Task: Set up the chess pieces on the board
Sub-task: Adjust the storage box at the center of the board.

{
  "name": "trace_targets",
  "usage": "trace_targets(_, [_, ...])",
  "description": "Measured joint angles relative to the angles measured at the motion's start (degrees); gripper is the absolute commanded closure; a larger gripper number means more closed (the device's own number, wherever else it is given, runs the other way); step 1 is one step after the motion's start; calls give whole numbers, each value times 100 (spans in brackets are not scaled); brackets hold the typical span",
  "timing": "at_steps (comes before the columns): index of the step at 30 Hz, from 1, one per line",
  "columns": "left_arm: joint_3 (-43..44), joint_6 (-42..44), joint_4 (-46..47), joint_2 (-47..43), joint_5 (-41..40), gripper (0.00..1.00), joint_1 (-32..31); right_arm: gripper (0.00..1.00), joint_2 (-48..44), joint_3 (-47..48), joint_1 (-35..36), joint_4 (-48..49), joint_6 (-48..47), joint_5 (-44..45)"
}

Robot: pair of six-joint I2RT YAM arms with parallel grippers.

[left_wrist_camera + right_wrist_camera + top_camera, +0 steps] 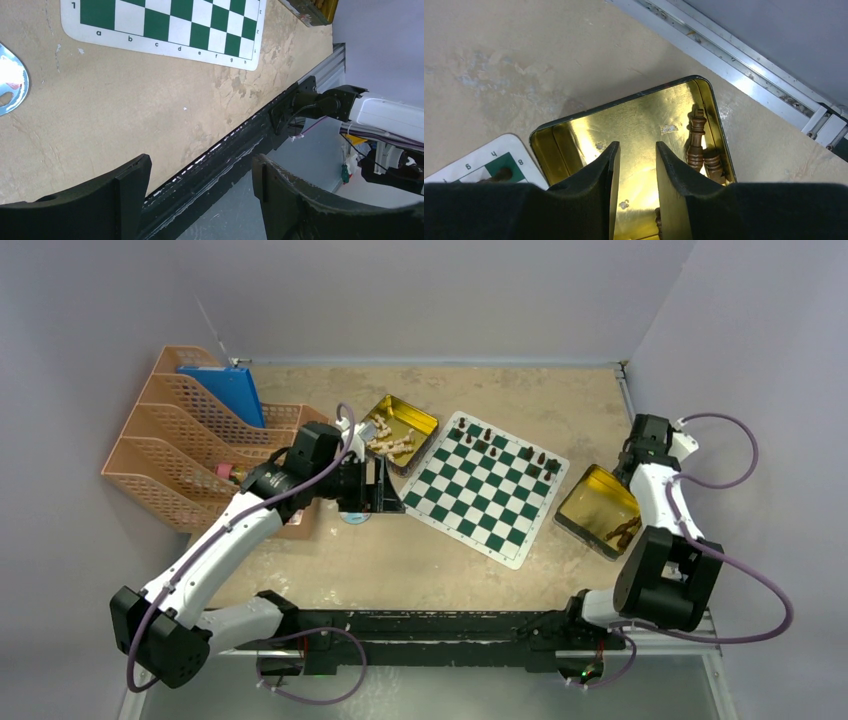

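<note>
Board (pixel 165 25) | border lettered a–h | corner numbered 1

- Board (pixel 480 490): one.
- Gold tins: two, a left tin (pixel 415 418) and a right tin (pixel 590 495).
- Dark brown pieces (pixel 487 433) on the board: roughly ten, too small for an exact count.
- Dark brown pieces in the right tin: at least three.
- Pale pieces (pixel 390 443): one heap, uncountable.
- File rack (pixel 150 455): one.
- Blue folder (pixel 225 390): one.
- Shiny disc (pixel 355 519): one.

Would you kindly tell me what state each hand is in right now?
Left hand: open wide, empty.
Right hand: open narrowly over the gold tin, holding nothing.
</note>
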Motion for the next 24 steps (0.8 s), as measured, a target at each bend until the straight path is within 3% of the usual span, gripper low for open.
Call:
trace_targets(10, [-308, 273, 118, 57, 39, 27, 0, 66, 369, 4, -393, 2, -273, -531])
trace_targets(14, [-308, 439, 116, 109, 26, 27, 0, 69, 791, 7, -514, 151, -376, -1128])
trace_targets(24, [-308, 761, 109, 426, -101, 27, 0, 71, 1263, -151, -374, 691, -428, -2146])
